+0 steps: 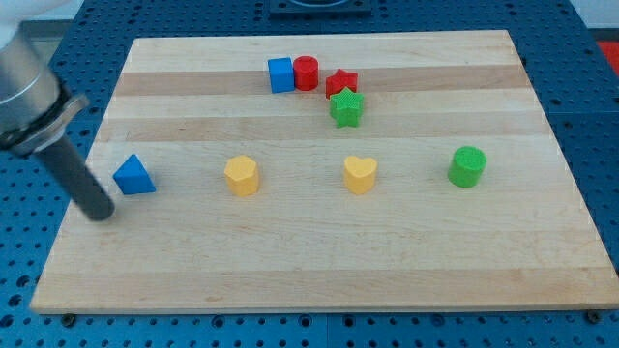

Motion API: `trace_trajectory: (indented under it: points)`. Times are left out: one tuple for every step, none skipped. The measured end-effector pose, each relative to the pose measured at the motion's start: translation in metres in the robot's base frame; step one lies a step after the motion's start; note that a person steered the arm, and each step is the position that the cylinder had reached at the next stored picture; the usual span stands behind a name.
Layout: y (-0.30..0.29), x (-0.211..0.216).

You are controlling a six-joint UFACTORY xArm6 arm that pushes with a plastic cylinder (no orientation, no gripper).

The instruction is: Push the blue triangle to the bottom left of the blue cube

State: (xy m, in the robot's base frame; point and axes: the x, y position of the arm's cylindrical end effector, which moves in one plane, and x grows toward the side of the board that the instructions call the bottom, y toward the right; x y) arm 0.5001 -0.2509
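Note:
The blue triangle lies on the wooden board near its left edge. The blue cube sits near the view's top, touching a red cylinder on its right. My tip rests on the board just below and to the left of the blue triangle, a small gap from it. The rod slants up to the view's upper left.
A red star and a green star sit right of the red cylinder. A yellow hexagonal block, a yellow heart and a green cylinder lie across the middle. The board's left edge is close to my tip.

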Motion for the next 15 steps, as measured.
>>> trace_trajectory:
  points:
    - [0.0,-0.044]
    - [0.0,-0.059]
    - [-0.011,-0.059]
    - [-0.032,-0.037]
    - [-0.025,-0.027]
    - [-0.001,-0.075]
    - [0.008,-0.114]
    - [-0.031,-0.082]
    - [-0.036,-0.042]
    - [-0.005,-0.043]
    - [0.017,-0.078]
    - [0.007,-0.056]
    - [0.012,-0.032]
    - [0.03,-0.058]
    - [0.03,-0.111]
